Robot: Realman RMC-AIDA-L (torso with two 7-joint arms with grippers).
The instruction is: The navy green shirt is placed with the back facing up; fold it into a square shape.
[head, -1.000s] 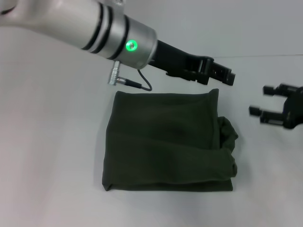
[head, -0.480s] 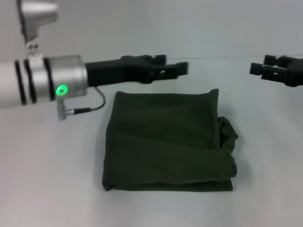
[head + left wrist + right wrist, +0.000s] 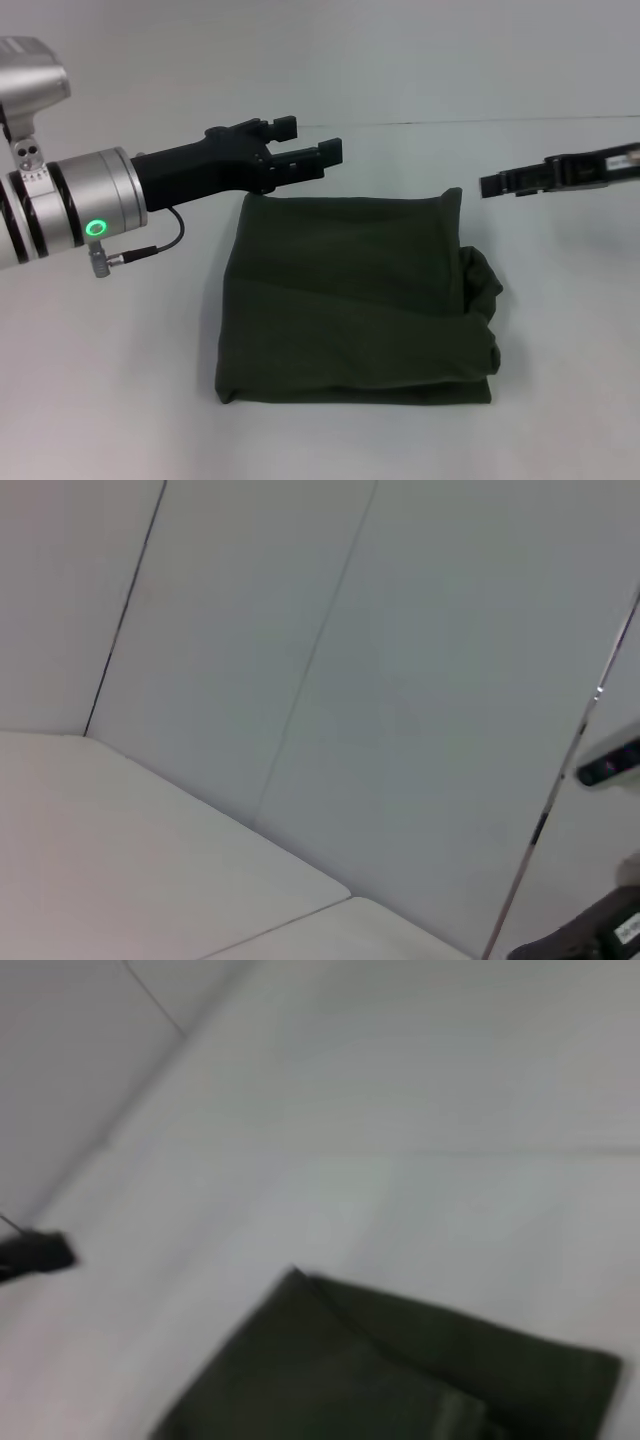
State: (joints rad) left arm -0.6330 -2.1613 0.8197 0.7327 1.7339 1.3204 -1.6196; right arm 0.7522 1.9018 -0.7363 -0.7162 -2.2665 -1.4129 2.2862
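The navy green shirt (image 3: 355, 300) lies folded into a near-square on the bench (image 3: 110, 390), just below and in front of my left pincer (image 3: 300, 150), which hovers empty, fingers parted, above its far left corner. My right pincer (image 3: 500, 183) hangs off the far right corner, clear of the cloth — whether it is parted I cannot tell. The right edge bulges with bunched fabric, so I judge the job nearly done — any tidy-up should tuck that lump in without dragging the stack.
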